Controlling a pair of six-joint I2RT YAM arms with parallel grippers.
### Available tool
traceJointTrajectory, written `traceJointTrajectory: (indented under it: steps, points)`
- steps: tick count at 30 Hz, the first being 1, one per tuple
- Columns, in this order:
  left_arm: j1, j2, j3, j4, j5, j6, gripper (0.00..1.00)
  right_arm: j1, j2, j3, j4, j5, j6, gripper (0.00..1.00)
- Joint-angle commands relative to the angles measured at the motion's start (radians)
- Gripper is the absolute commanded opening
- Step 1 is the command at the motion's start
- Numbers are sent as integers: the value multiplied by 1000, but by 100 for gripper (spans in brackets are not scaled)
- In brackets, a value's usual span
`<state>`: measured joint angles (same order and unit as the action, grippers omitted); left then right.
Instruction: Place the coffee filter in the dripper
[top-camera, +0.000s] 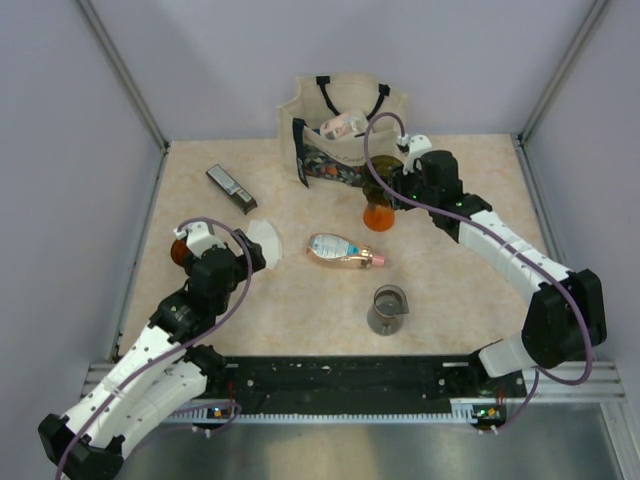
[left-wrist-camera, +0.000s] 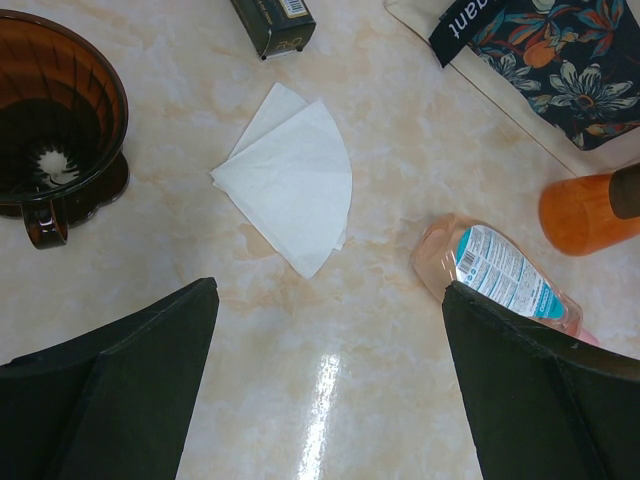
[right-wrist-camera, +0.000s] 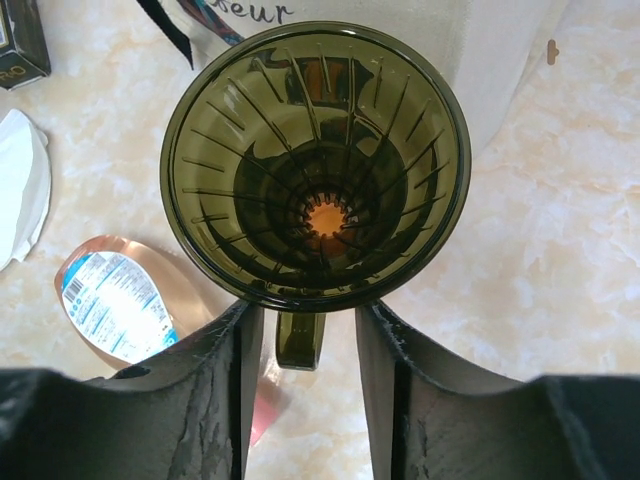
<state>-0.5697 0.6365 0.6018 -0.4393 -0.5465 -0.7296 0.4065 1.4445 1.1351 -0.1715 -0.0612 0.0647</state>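
A white folded coffee filter (left-wrist-camera: 290, 180) lies flat on the table (left-wrist-camera: 400, 150); it also shows in the top view (top-camera: 267, 240). My left gripper (left-wrist-camera: 330, 380) is open and empty, hovering just short of the filter's tip, and shows in the top view (top-camera: 250, 258). A brown dripper (left-wrist-camera: 55, 110) stands left of the filter (top-camera: 180, 250). My right gripper (right-wrist-camera: 308, 390) is open, its fingers (right-wrist-camera: 215, 390) straddling the handle (right-wrist-camera: 300, 340) of an olive-green dripper (right-wrist-camera: 315, 165), with a gap on each side. That dripper sits on an orange cup (top-camera: 378, 214).
A pink bottle (top-camera: 343, 250) lies mid-table, right of the filter. A glass pitcher (top-camera: 388, 308) stands near the front. A black box (top-camera: 230, 188) lies at the back left. A cloth bag (top-camera: 345, 135) with items stands at the back, just behind the right gripper (top-camera: 395, 190).
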Motion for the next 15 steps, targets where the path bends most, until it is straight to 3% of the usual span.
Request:
traceJointTrajectory:
  steps: [1,4,8,15]
  points:
    - [4,-17,6,16,-6,2,99,-8,-49,29,35,11,18,45]
    - [5,-21,6,13,-6,1,99,-6,-56,28,36,9,20,57]
    - [4,-26,10,5,-7,-2,99,-6,-85,25,36,15,27,99]
    - [4,-24,19,-7,2,-13,99,-8,-193,-18,55,-15,37,99]
